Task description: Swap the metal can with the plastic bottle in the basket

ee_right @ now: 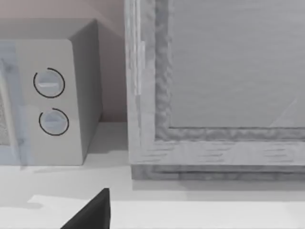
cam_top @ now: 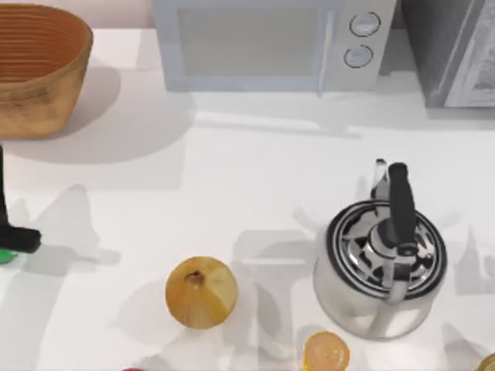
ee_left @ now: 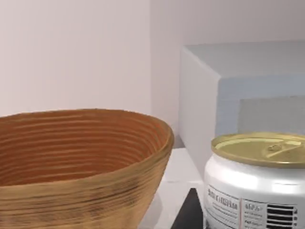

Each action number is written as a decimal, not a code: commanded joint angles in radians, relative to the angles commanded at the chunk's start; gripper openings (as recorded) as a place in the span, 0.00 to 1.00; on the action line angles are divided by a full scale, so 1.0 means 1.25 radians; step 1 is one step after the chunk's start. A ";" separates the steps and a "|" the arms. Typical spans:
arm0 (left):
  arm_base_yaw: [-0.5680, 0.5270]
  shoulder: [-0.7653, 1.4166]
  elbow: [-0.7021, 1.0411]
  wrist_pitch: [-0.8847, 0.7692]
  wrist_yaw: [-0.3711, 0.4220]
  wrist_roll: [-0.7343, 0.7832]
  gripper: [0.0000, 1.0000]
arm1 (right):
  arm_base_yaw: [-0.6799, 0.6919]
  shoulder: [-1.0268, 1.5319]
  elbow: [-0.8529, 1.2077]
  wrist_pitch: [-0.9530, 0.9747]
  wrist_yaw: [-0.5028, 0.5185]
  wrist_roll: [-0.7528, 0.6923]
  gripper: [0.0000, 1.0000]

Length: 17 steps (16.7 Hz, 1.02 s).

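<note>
The basket stands at the table's far left corner, left of the microwave, and what shows of its ribbed inside in the top and left wrist views holds nothing, so neither item is judged placed there yet. The metal can sits close up in the left wrist view, just beside the basket and apparently carried by the left gripper, though whether its jaws are clamped on it cannot be told. A green sliver, likely the plastic bottle, lies on the table near that gripper, well short of the basket; delivery of the can remains, and the right gripper's jaw state cannot be told either.
</note>
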<state>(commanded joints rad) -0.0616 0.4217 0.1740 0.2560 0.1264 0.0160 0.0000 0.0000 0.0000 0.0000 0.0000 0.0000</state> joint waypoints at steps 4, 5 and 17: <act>-0.046 0.282 0.116 0.169 0.101 0.007 0.00 | 0.000 0.000 0.000 0.000 0.000 0.000 1.00; -0.058 0.358 0.147 0.214 0.129 0.008 0.00 | 0.000 0.000 0.000 0.000 0.000 0.000 1.00; -0.198 1.227 0.521 0.688 0.532 0.013 0.00 | 0.000 0.000 0.000 0.000 0.000 0.000 1.00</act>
<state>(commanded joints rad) -0.3096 1.9560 0.8257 1.1161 0.7919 0.0323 0.0000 0.0000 0.0000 0.0000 0.0000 0.0000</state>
